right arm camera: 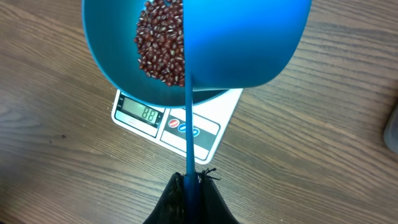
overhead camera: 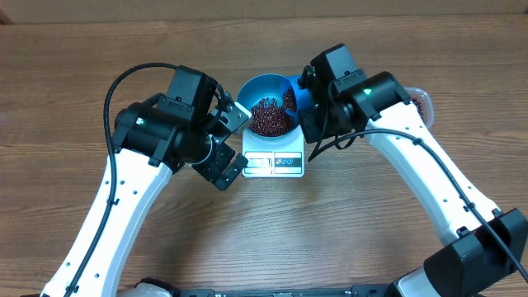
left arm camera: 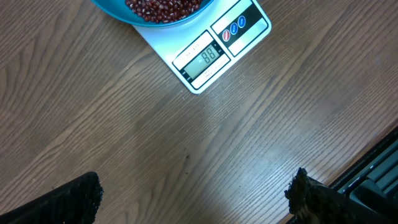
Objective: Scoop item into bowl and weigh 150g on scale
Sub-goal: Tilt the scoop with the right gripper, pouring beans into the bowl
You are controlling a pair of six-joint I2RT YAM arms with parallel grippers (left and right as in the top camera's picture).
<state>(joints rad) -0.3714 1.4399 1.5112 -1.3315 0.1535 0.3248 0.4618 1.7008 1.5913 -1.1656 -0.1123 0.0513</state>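
Observation:
The bright blue bowl [overhead camera: 257, 87] stands on the white scale [overhead camera: 285, 163] with a heap of red-brown beans [overhead camera: 270, 118] in it. My right gripper [right arm camera: 188, 177] is shut on the thin handle of a small blue scoop [right arm camera: 249, 43]. The scoop is tipped on its side over the bowl's right rim, and a few beans show in it from overhead. In the right wrist view the bowl [right arm camera: 106, 50] and its beans [right arm camera: 160, 43] lie just left of the scoop. The scale's display [left arm camera: 204, 57] reads 88. My left gripper [overhead camera: 233, 147] hangs open and empty just left of the scale.
A clear tub [overhead camera: 421, 103] with beans peeks out behind the right arm at the right. Bare wooden table [overhead camera: 82, 49] surrounds the scale. A dark rail [left arm camera: 379, 168] runs along the table's front edge by the left gripper.

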